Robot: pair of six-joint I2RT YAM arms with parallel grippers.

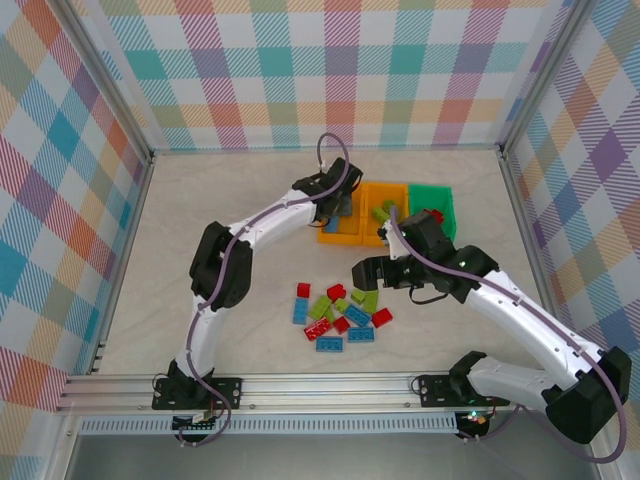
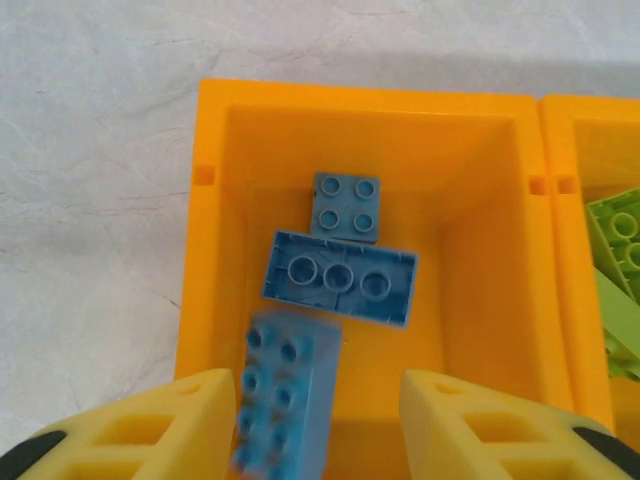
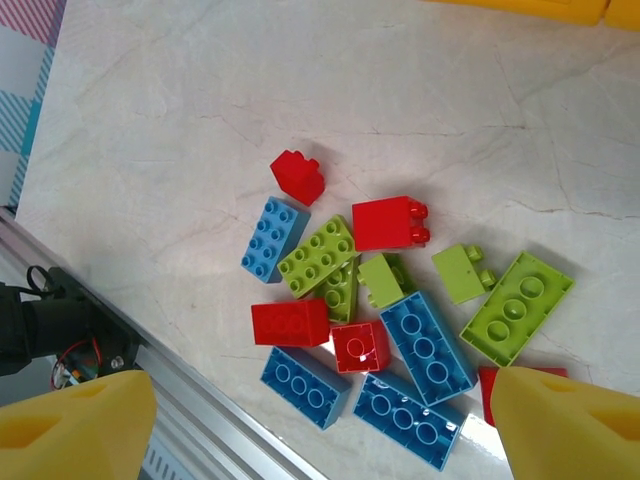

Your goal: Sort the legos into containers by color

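Left gripper [image 2: 315,400] was about half open, hovering right over the left orange bin [image 2: 210,130] and pinching nothing. Directly under it sat three blue legos [image 2: 340,277]. A square one was farthest from the fingers and a longer one lay flipped studs-down in the middle. The third was right by the left finger and too blurry to tell if it touched. The bin floor off to the gripper's right was bare.

The middle orange bin [image 2: 565,130] butted against it on that side, with lime green legos [image 2: 620,235] inside, count unclear. The green bin [image 1: 445,200] came third in the row, touching the middle one, and I could make out one red piece [image 1: 433,215] in it.

Right gripper [image 3: 315,385] was spread wide with nothing between the fingers. The loose pile [image 3: 400,300] lay below and just ahead of it on the table [image 3: 150,120]. I counted four blue, five red (one half hidden behind the right finger), and five lime green as best I could, since they overlapped. Most were packed touching, and only a small red brick [image 3: 298,175] at the far side sat slightly apart.

There was bare table beyond and to both sides of the pile. The metal rail [image 3: 200,420] ran close by the left finger.
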